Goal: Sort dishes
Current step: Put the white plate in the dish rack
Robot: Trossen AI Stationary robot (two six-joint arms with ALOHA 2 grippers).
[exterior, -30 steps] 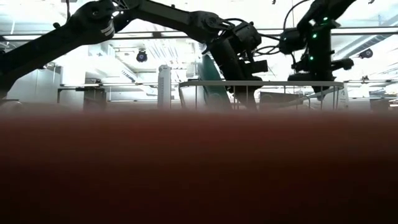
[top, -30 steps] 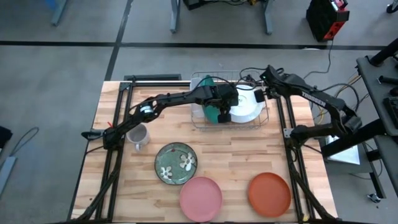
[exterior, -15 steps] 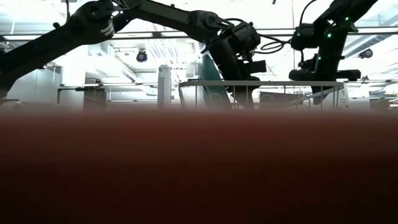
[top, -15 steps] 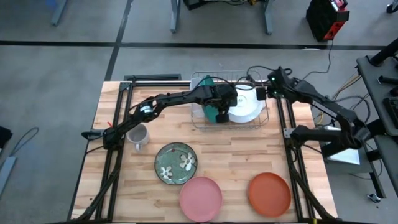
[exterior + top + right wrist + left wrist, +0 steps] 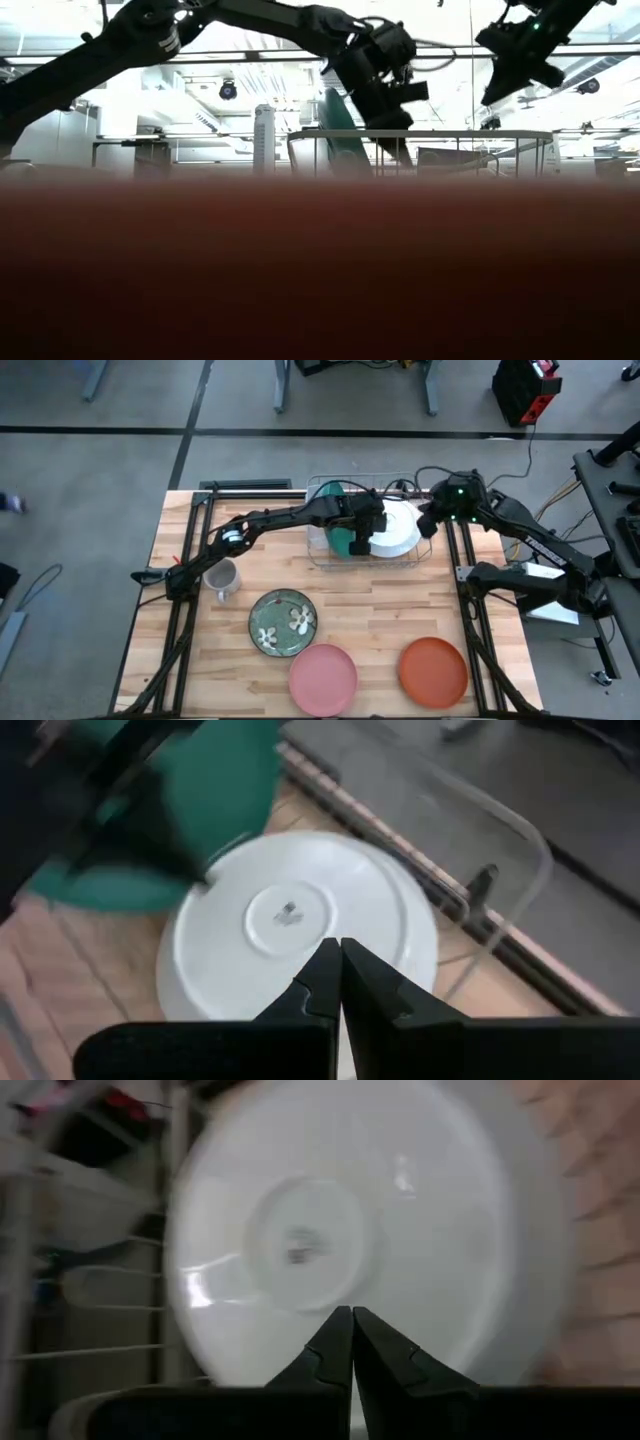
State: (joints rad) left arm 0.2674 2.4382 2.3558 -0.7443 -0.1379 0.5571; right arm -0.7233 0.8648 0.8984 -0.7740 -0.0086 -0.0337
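Five dishes. Teal plate and white bowl in one wire rack; flowered green plate, pink plate, orange-red plate on wooden counter. One grey mug. Left gripper over rack, fingers closed, empty. Right gripper beside rack, fingers closed, empty. Grey floor.

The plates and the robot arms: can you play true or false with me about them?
1. The pink plate lies flat on the table. True.
2. The white bowl sits in the wire rack. True.
3. The orange plate is in the rack. False: it lies on the table, beside the pink plate.
4. The flowered green plate is stacked on the pink one. False: they lie apart.
5. The left gripper has its fingers shut. True.
6. The teal plate lies flat. False: it stands on edge in the rack.
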